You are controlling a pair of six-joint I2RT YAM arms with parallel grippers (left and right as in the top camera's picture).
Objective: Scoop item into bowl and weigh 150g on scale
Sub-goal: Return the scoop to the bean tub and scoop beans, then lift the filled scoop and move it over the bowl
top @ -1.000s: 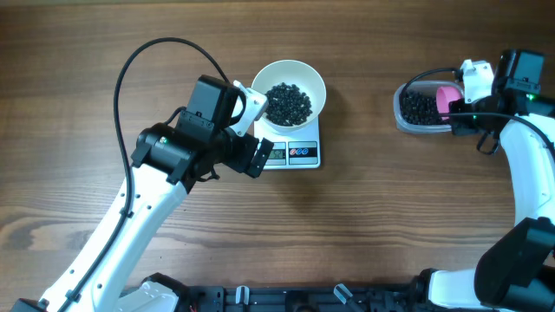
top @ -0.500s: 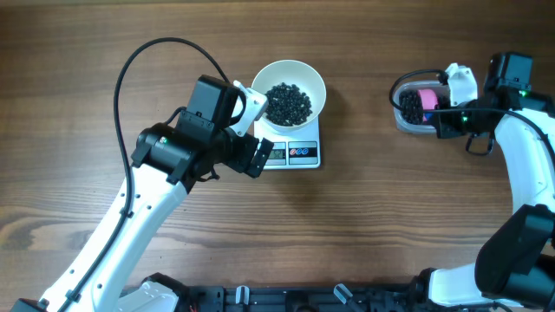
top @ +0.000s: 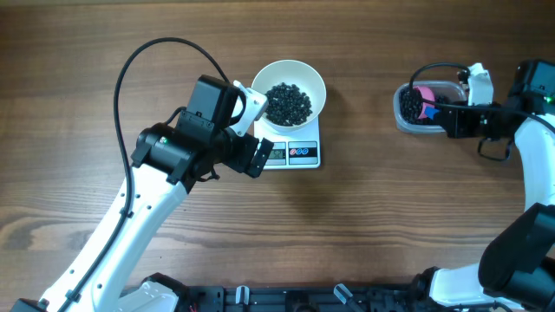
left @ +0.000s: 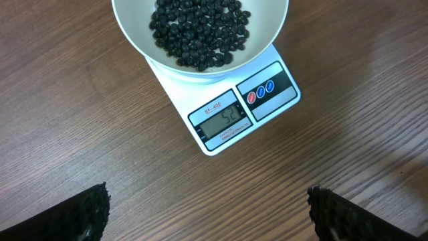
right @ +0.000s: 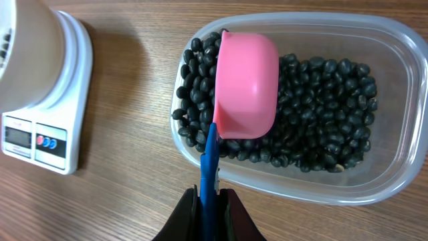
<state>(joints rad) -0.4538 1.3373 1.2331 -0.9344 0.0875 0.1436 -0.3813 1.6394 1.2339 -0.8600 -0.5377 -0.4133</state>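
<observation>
Beans (left: 197,30) in one bowl (left: 130,33), one tub (right: 391,134)

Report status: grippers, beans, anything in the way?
Left gripper open, beside scale. Right gripper shut on handle of pink scoop, scoop in tub of beans. Bowl on scale, part filled. Nothing between tub and bowl.

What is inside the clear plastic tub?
The clear tub holds black beans and the pink scoop cup, outer side toward the camera. Its inside and the beans beneath are covered.
</observation>
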